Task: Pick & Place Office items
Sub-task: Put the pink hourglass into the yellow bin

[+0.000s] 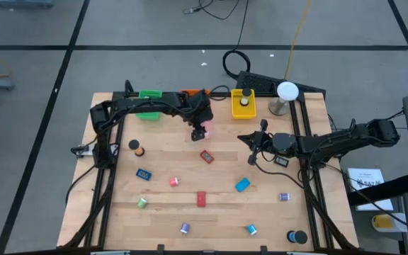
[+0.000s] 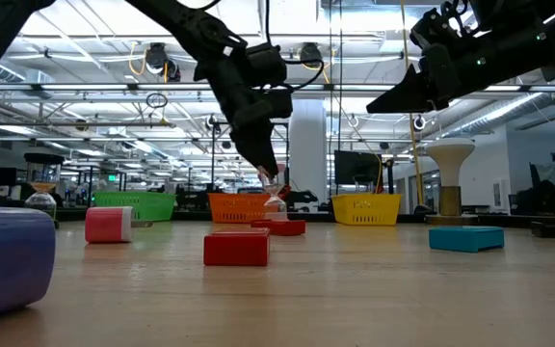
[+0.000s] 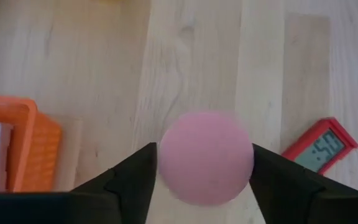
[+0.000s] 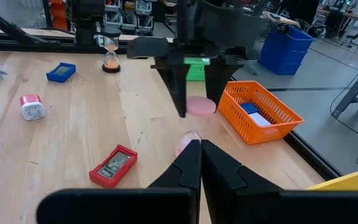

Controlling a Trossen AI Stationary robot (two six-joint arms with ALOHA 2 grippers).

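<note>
A pink hourglass (image 3: 205, 165) stands at the far middle of the table, its round top cap (image 4: 199, 106) up and its lower end (image 4: 186, 142) at the wood. My left gripper (image 1: 201, 129) comes down on it from above, its fingers on either side of the cap. Other office items lie scattered on the near half: a red timer (image 1: 206, 156), a blue block (image 1: 242, 185), a red block (image 1: 201, 199) and small rolls. My right gripper (image 1: 242, 139) hangs shut and empty right of the hourglass, above the table. My left gripper has the hourglass's pink top cap (image 3: 166, 163) between its two fingers (image 3: 138, 177), and the cap's rim meets both inner sides. The fingers slant down from above and from the table's left. The hourglass stays upright below them; whether its base rests on the wood, I cannot tell.
An orange tray (image 4: 260, 112) stands right beside the hourglass, with a green tray (image 1: 149, 95) left of it and a yellow tray (image 1: 243, 105) to the right. A white ball on a stand (image 1: 287, 92) is at the far right corner. An orange hourglass (image 4: 110, 57) stands toward the left.
</note>
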